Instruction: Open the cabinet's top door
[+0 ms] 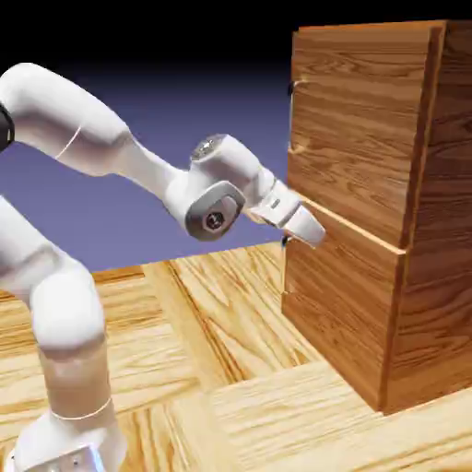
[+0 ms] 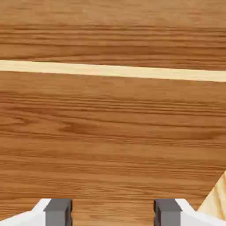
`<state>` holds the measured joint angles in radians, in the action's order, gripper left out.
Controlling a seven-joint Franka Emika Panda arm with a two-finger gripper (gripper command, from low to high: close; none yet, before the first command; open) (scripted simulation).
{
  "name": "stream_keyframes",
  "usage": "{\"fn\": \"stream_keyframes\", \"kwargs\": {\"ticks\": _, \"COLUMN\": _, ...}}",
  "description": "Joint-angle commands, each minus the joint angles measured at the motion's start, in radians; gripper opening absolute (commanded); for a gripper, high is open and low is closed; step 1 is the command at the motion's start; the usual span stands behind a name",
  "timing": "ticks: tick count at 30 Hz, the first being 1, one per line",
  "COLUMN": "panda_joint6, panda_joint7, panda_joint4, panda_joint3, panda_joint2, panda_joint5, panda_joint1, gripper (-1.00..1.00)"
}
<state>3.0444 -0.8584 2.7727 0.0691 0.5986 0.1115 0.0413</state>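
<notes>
The cabinet [image 1: 433, 212] of reddish-brown grained wood stands at the right of the exterior view. Its top door [image 1: 355, 120] is the larger upper panel and lies flat against the front. A small handle [image 1: 291, 89] barely shows at that panel's left edge. My gripper [image 1: 316, 234] is low, at the pale seam [image 1: 364, 232] between the two panels, close to the wood and well below the handle. In the hand view the fingertips [image 2: 58, 211] stand wide apart with nothing between them, so my gripper [image 2: 113, 212] is open. Wood grain and the pale strip [image 2: 113, 70] fill that view.
The shorter lower panel [image 1: 336, 304] has a dark handle [image 1: 284, 241] just left of my fingers. The cabinet stands on a light wooden table [image 1: 230, 369]; a corner of that table [image 2: 217, 199] shows at the hand view's lower right.
</notes>
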Motion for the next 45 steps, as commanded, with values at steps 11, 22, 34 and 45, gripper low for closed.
{"fn": "stream_keyframes", "kwargs": {"ticks": 11, "panda_joint6": 0.030, "panda_joint7": -0.479, "panda_joint4": -0.152, "panda_joint3": 0.282, "panda_joint2": 0.117, "panda_joint5": 0.455, "panda_joint1": 0.217, "gripper": 0.00}}
{"fn": "stream_keyframes", "kwargs": {"ticks": 22, "panda_joint6": 0.060, "panda_joint7": -0.957, "panda_joint4": -0.305, "panda_joint3": 0.564, "panda_joint2": 0.234, "panda_joint5": 0.910, "panda_joint1": 0.435, "gripper": 0.00}}
{"fn": "stream_keyframes", "kwargs": {"ticks": 34, "panda_joint6": 0.093, "panda_joint7": -1.479, "panda_joint4": -0.471, "panda_joint3": 0.872, "panda_joint2": 0.361, "panda_joint5": 1.406, "panda_joint1": 0.672, "gripper": 0.00}}
{"fn": "stream_keyframes", "kwargs": {"ticks": 45, "panda_joint6": 0.123, "panda_joint7": -1.957, "panda_joint4": -0.623, "panda_joint3": 1.153, "panda_joint2": 0.478, "panda_joint5": 1.861, "panda_joint1": 0.889, "gripper": 0.00}}
